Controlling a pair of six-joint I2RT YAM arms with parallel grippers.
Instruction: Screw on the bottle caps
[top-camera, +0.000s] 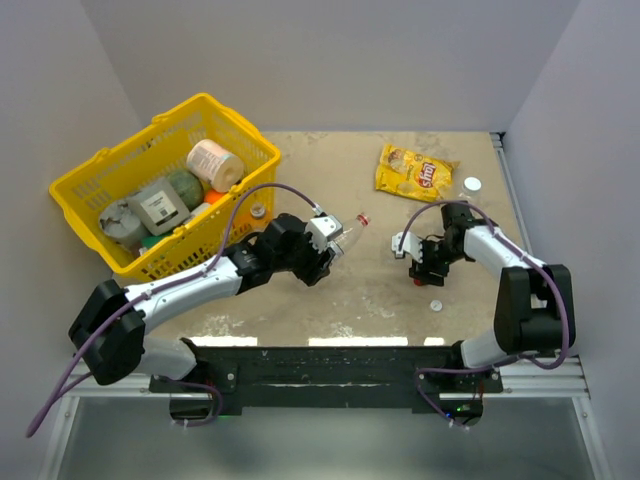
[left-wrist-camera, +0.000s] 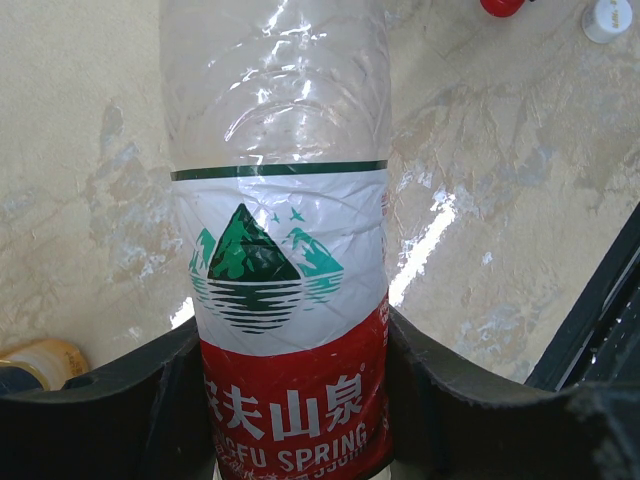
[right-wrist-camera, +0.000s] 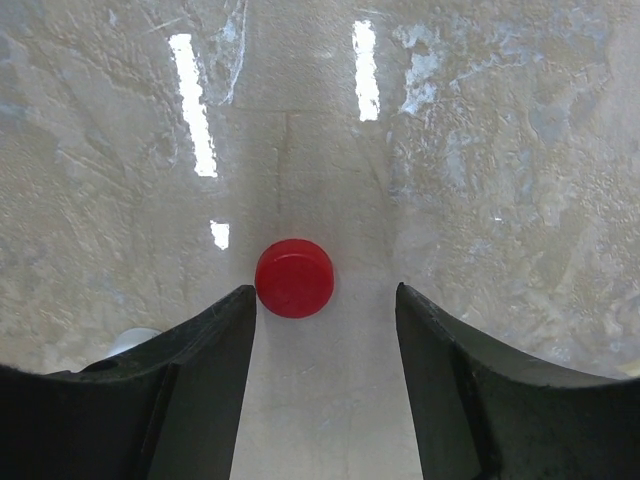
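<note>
My left gripper (top-camera: 330, 242) is shut on a clear water bottle (top-camera: 350, 230) with a red, white and green label, held near the table's middle; the label fills the left wrist view (left-wrist-camera: 280, 250) between the fingers (left-wrist-camera: 470, 390). My right gripper (right-wrist-camera: 325, 300) is open and points down at the table, with a red cap (right-wrist-camera: 294, 278) lying just beyond its left fingertip. The red cap (top-camera: 417, 281) shows under that gripper (top-camera: 420, 268) from above. One white cap (top-camera: 436, 305) lies near it, another white cap (top-camera: 472, 184) at the far right.
A yellow snack bag (top-camera: 415, 172) lies at the back right. A yellow basket (top-camera: 90, 215) with several items stands at the back left. A small amber bottle (top-camera: 258, 211) lies beside the basket. The red cap (left-wrist-camera: 503, 6) and a white cap (left-wrist-camera: 606, 18) show beyond the bottle.
</note>
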